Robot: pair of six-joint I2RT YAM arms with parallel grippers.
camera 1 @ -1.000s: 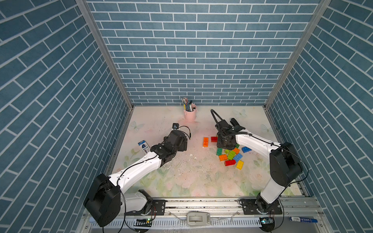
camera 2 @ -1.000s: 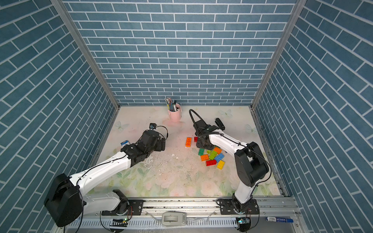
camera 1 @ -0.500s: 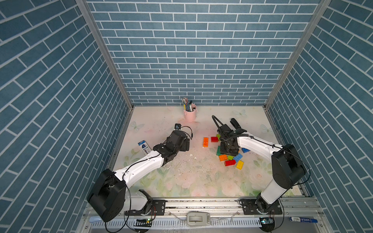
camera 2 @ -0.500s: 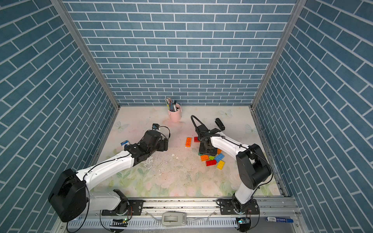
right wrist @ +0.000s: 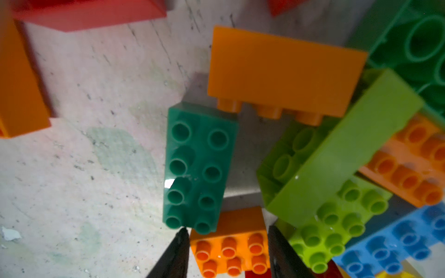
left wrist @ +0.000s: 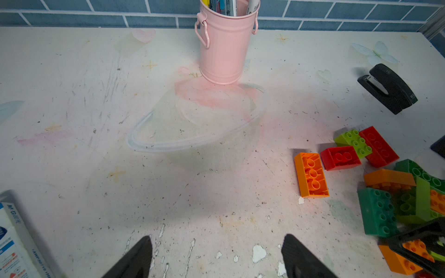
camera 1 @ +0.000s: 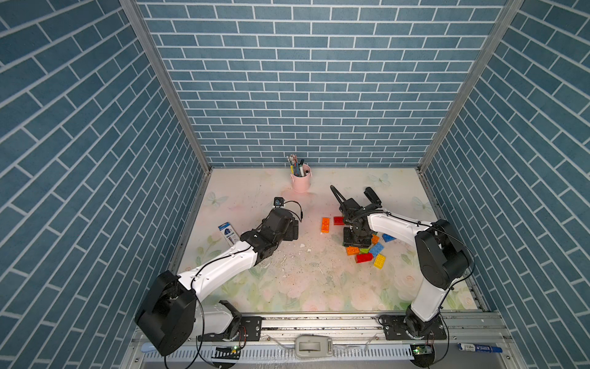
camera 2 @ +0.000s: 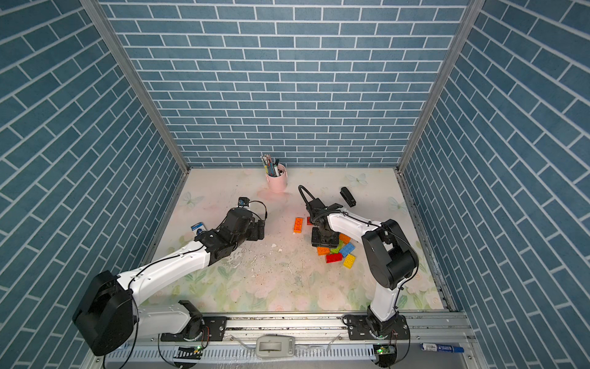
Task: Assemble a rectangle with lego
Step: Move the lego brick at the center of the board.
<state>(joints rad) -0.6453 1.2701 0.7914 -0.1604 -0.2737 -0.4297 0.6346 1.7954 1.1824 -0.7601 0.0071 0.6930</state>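
Observation:
The lego bricks lie in a loose pile (camera 1: 367, 250) (camera 2: 338, 250) right of the table's centre, in red, orange, yellow, lime, green and blue. An orange brick (camera 1: 325, 224) (left wrist: 311, 175) and a red one (camera 1: 338, 220) lie apart at the pile's left. My right gripper (camera 1: 357, 239) (camera 2: 324, 238) points down into the pile. In the right wrist view, the right gripper (right wrist: 227, 228) has its fingers against both sides of an orange brick (right wrist: 228, 248), beside a dark green brick (right wrist: 199, 166). My left gripper (left wrist: 218, 240) (camera 1: 292, 230) stands open and empty over bare table, left of the bricks.
A pink pen cup (camera 1: 300, 182) (left wrist: 225, 48) stands at the back centre. A black stapler (camera 2: 347, 196) (left wrist: 387, 89) lies behind the pile. A blue-and-white packet (camera 1: 228, 234) (left wrist: 12, 240) lies by the left arm. Blue brick walls enclose three sides.
The right gripper has shifted a little toward the front and dropped into the pile, its jaws widening and then narrowing round the orange brick. The left arm has barely moved.

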